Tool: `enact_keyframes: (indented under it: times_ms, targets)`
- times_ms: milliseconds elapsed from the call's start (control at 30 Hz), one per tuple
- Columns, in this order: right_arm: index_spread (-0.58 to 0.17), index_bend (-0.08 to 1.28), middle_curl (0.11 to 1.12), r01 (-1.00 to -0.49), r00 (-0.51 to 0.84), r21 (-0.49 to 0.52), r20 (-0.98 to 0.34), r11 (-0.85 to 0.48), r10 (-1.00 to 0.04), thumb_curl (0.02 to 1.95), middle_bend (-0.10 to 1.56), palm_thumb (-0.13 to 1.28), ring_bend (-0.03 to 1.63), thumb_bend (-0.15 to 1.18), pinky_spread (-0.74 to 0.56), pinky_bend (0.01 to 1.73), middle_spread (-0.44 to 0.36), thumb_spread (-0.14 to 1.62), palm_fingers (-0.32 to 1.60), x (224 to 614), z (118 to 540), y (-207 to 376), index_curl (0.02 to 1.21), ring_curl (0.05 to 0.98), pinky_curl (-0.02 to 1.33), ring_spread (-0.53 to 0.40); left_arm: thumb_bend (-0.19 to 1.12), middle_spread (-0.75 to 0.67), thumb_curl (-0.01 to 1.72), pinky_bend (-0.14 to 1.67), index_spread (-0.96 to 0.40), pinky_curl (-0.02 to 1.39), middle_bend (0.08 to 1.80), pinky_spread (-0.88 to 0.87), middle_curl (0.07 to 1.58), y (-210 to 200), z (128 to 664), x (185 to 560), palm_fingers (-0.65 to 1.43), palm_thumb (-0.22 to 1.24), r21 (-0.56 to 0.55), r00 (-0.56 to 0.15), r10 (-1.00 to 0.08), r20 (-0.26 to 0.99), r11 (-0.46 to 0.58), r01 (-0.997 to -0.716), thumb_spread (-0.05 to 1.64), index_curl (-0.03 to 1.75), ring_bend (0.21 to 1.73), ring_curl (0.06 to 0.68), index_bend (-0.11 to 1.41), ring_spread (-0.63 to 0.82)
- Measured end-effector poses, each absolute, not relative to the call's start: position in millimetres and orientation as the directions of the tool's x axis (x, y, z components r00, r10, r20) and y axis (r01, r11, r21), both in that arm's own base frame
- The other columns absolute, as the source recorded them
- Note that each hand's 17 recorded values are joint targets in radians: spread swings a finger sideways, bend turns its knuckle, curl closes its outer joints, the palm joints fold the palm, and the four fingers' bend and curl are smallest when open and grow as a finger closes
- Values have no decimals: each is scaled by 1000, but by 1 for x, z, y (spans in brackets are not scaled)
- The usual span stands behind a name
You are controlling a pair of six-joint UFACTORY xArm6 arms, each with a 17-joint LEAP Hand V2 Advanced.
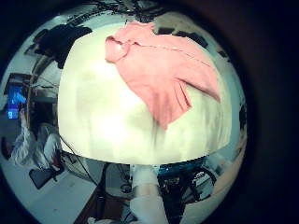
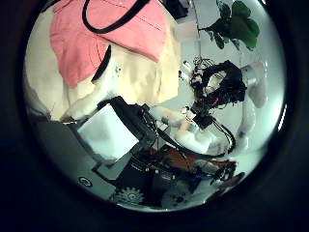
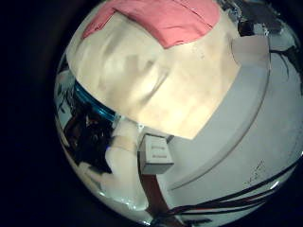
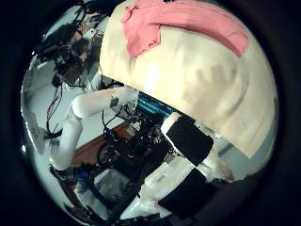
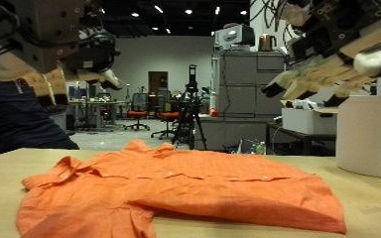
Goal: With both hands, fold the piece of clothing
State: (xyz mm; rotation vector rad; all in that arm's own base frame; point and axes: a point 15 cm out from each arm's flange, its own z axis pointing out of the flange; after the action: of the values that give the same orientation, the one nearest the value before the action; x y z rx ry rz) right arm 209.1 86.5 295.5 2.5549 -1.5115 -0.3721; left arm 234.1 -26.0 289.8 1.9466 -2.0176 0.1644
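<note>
Both hands, left hand (image 5: 59, 50) and right hand (image 5: 333, 55), hang high above the orange shirt (image 5: 178, 188)

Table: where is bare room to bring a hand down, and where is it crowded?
The table is bare between the shirt and the white container, and along its near edge in front of the shirt. In the palm views a wide bare stretch runs from the shirt's hem to the table's edge. The shirt covers the middle. Both hands, left and right, hang high above it.

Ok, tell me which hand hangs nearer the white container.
The right hand: it hangs almost directly above the white container. The left hand hangs above the opposite end of the orange shirt, well away from it.
</note>
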Motion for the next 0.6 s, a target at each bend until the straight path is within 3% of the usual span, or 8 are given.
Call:
enact_keyframes:
  times_ms: [67, 100, 167, 267, 400, 600]
  targets:
    - [-348, 188, 322, -842, 450, 264, -137, -471, -882, 210, 192, 564, 196, -10, 334, 184, 91, 1367, 225, 209, 294, 84, 370, 228, 262, 225, -21, -5, 390, 196, -66, 232, 242, 182, 391, -29, 286, 234, 472, 607, 177, -40, -959, 281, 92, -980, 1067, 425, 421, 151, 158, 263]
    - [-357, 186, 322, -844, 444, 268, -137, -465, -885, 210, 191, 564, 197, -10, 340, 190, 90, 1367, 229, 209, 295, 83, 367, 230, 263, 225, -21, -21, 391, 198, -50, 234, 195, 192, 376, -30, 282, 233, 430, 607, 198, -62, -964, 258, 115, -973, 1067, 426, 437, 156, 173, 265]
    - [-361, 185, 321, -848, 441, 263, -129, -460, -888, 210, 190, 564, 198, -10, 343, 190, 90, 1367, 231, 212, 298, 81, 365, 230, 264, 224, -25, 78, 390, 249, -5, 258, 102, 233, 348, -27, 274, 230, 267, 602, 239, -115, -975, 189, 160, -958, 1067, 416, 458, 169, 146, 323]
    - [-386, 189, 326, -844, 466, 234, -128, -483, -875, 214, 200, 575, 223, -6, 342, 178, 67, 1360, 278, 219, 301, 83, 361, 238, 257, 205, -32, 148, 386, 275, 26, 269, 187, 304, 339, -18, 250, 227, 198, 572, 297, -220, -970, 100, 240, -924, 1067, 376, 496, 177, 114, 406]
    - [-406, 197, 332, -813, 532, 195, -134, -549, -836, 229, 205, 630, 251, 1, 337, 176, 43, 1343, 333, 238, 301, 90, 363, 246, 248, 180, -36, 219, 381, 339, 57, 291, 160, 382, 308, -20, 221, 222, 79, 526, 331, -321, -940, 114, 341, -880, 1059, 348, 520, 187, 144, 454]
    - [-416, 182, 338, -831, 485, 223, -157, -509, -860, 236, 200, 654, 259, -8, 338, 185, 29, 1336, 336, 239, 314, 77, 363, 253, 247, 163, -31, 251, 371, 369, 66, 303, 181, 412, 293, -22, 193, 223, 40, 479, 339, -413, -902, 123, 429, -837, 1055, 328, 537, 192, 154, 480]
